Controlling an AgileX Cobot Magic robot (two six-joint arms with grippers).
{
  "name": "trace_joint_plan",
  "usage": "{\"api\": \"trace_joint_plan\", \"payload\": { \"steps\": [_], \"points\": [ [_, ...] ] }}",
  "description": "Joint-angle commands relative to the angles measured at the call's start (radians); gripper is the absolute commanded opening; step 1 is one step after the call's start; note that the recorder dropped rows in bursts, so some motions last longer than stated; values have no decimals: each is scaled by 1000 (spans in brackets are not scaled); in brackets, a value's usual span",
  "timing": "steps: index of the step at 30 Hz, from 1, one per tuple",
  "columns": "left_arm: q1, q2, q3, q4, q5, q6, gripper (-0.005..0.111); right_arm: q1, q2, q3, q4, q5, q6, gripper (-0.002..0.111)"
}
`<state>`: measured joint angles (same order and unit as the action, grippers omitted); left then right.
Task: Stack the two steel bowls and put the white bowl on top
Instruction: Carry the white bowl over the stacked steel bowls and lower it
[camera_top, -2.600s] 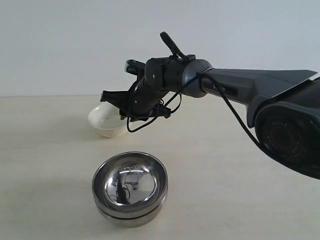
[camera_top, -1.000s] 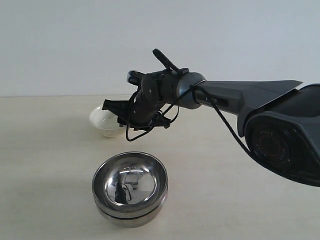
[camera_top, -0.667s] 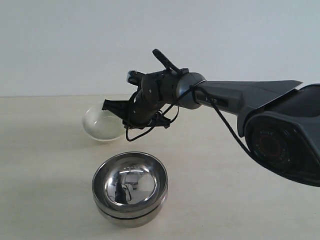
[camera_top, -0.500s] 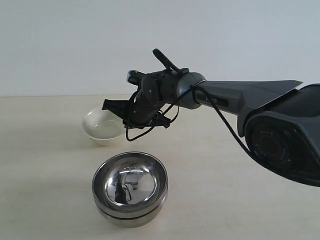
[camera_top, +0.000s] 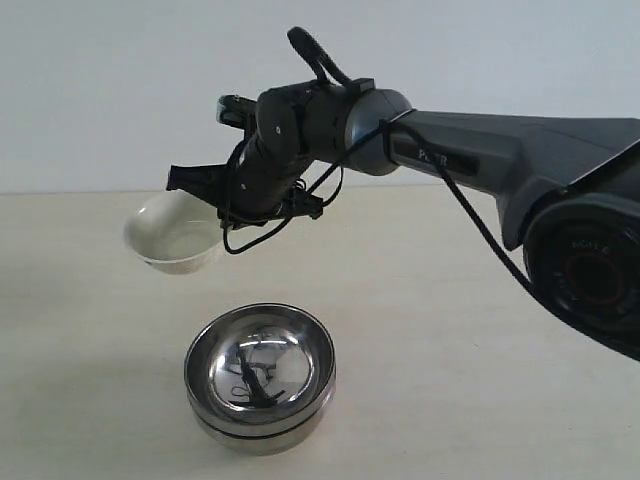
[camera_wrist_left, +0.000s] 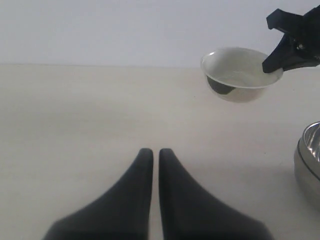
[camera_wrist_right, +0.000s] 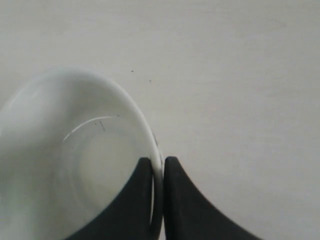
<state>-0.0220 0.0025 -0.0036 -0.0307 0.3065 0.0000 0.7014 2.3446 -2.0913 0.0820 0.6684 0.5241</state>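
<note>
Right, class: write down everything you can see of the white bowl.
The white bowl is small, cream-white and glossy, apparently ceramic, with a flared rim and a dark mark on its outer wall. It is empty. It hangs tilted, clear of the table, up and left of the stacked steel bowls in the exterior view. Only the right pincer touches it, pinching the rim, one finger inside, one outside.

Two steel bowls (camera_top: 262, 372), one white bowl (camera_top: 172, 237)

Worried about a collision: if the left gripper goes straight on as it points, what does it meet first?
Probably nothing: the left gripper faces bare table; the white bowl hangs off to one side.
</note>
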Motion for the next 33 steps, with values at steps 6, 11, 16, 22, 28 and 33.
{"api": "trace_joint_plan", "payload": {
  "steps": [6, 11, 16, 22, 28, 33],
  "points": [
    [3, -3, 4, -6, 1, -8, 4, 53, -201, 128, -106, 72, 9, 0],
    [3, -3, 4, -6, 1, -8, 4, 55, -320, 311, -123, -3, 20, 0],
    [3, -3, 4, -6, 1, -8, 4, 55, -446, 492, -118, -43, 8, 0],
    [3, -3, 4, -6, 1, -8, 4, 57, -598, 659, -106, -50, -10, 0],
    [3, -3, 4, -6, 1, -8, 4, 57, -722, 796, -82, -39, -23, 0],
    [3, -3, 4, -6, 1, -8, 4, 57, -767, 911, -69, -113, -25, 0]
  ]
}}
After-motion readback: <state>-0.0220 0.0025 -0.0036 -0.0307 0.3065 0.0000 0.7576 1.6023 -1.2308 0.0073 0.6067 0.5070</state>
